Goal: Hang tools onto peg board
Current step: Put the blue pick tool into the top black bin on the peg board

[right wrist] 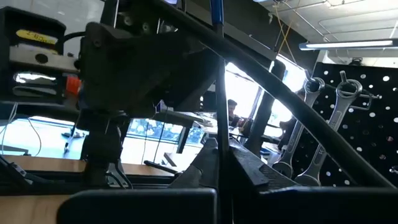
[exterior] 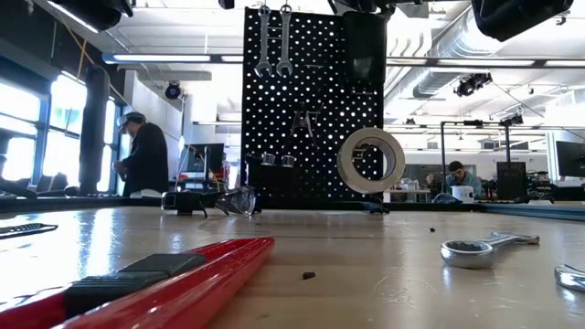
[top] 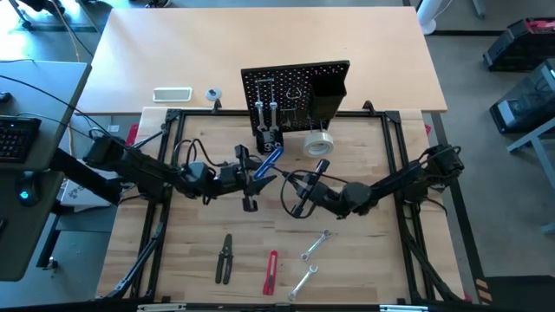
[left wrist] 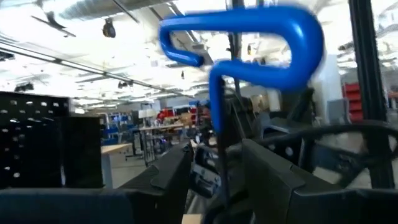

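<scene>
High view shows the left gripper point(top: 253, 179), half closed, beside the blue-handled tool point(top: 267, 163) raised near the peg board point(top: 295, 87), likely for hanging, while the right gripper point(top: 299, 206) holds the tool by its shaft.

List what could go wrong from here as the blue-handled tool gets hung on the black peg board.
1. The right gripper holds the blue-handled tool by its shaft, so it might swing or slip on the way to the black perforated peg board.
2. The half-closed left gripper sits close beside it; the arms could collide.
3. Two silver wrenches and a pale tape roll already hang there and could be knocked off.
</scene>
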Motion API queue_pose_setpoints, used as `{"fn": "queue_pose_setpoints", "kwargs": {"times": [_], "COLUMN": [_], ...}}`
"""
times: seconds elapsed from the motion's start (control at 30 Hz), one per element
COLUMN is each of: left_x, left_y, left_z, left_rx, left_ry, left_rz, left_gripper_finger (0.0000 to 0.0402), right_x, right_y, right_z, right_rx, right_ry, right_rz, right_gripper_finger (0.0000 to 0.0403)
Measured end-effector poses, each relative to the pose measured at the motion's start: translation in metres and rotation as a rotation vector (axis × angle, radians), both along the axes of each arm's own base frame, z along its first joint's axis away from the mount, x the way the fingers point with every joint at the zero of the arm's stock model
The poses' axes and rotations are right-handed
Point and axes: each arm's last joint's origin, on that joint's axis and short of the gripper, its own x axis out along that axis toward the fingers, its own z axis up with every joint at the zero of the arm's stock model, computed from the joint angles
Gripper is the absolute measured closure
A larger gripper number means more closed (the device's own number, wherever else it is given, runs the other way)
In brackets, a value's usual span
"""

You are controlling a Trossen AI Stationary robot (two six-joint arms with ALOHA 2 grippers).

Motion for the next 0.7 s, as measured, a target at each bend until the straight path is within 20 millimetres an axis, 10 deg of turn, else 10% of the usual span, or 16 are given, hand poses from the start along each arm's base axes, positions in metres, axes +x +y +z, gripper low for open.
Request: {"fn": "queue_pose_setpoints", "kwargs": {"times": [0.5,0.7], "left_x": [0.005,0.006], "left_y": [0.001,0.0], "left_z": [0.015,0.014], "left_rx": [-0.018,-0.017], "left_ry": [-0.048,-0.038], "left_rz": [0.026,0.017], "left_gripper_finger": [0.027,0.033], "right_x": [0.004,0.003], "right_y": [-0.004,-0.003], "right_z": [-0.007,-0.008], "right_rx": [0.049,0.049], "right_ry": [0.042,0.052], "right_rz": [0.012,0.005], "right_gripper_finger": [0.0402,0.0402]}}
